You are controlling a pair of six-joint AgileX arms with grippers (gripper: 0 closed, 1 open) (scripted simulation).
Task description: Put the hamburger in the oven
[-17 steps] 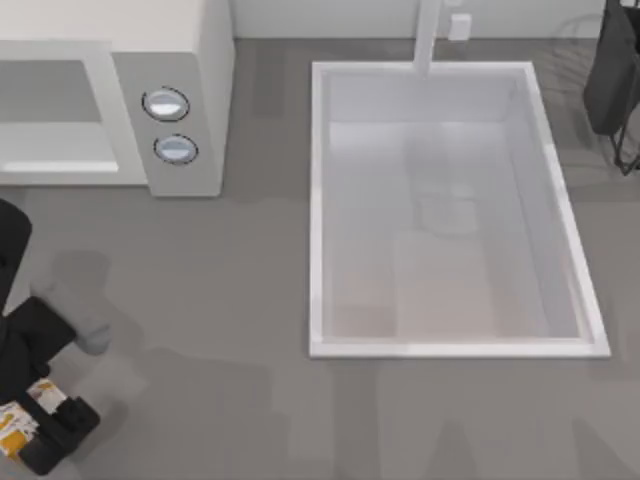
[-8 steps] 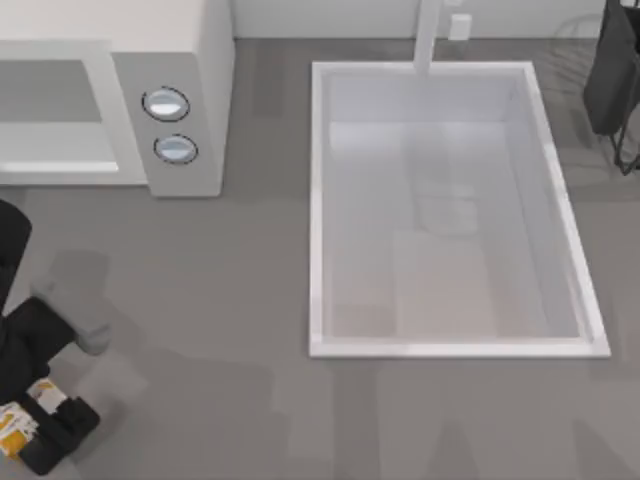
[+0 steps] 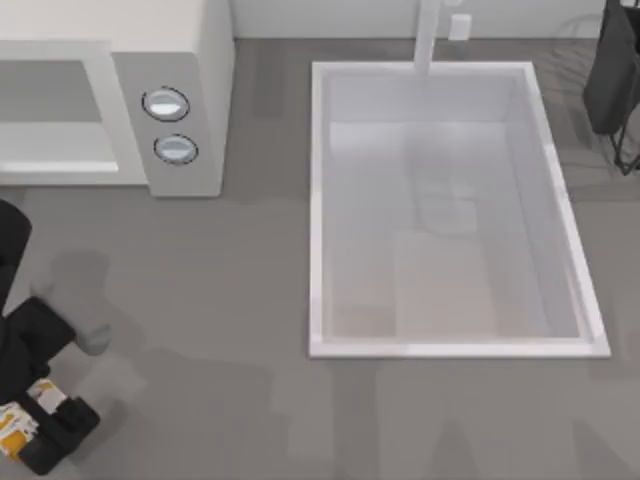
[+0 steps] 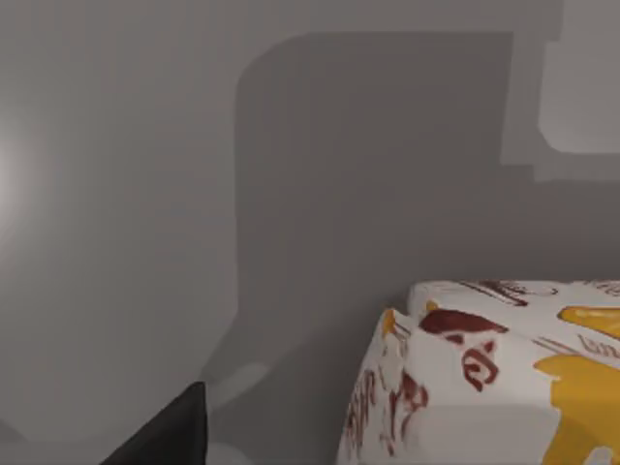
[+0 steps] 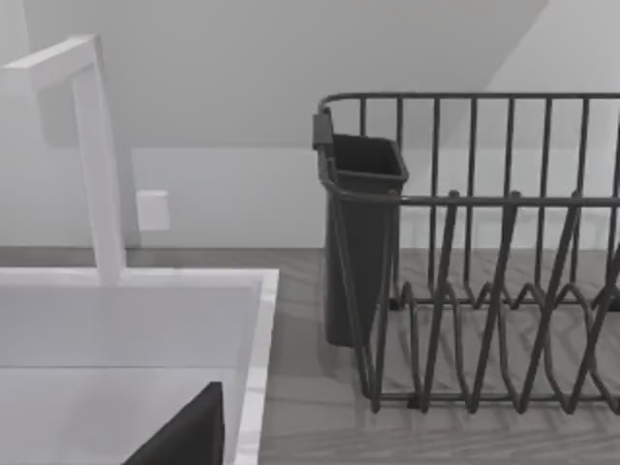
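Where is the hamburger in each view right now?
Top view: the hamburger sits at the bottom left corner, at the left gripper.
Left wrist view: it is close up on the grey table.
Right wrist view: not in it.
Shared landmark: the grey table.

I am working in a rendered kitchen, at a grey countertop [image 3: 230,300] with a large white sink basin [image 3: 316,200] sunk into it. A white faucet [image 5: 92,145] rises at the sink's far edge, and a dark wire dish rack [image 5: 484,291] with a cutlery holder stands just beside the sink. An off-white oven [image 3: 190,60] with two round knobs sits on the sink's other side.
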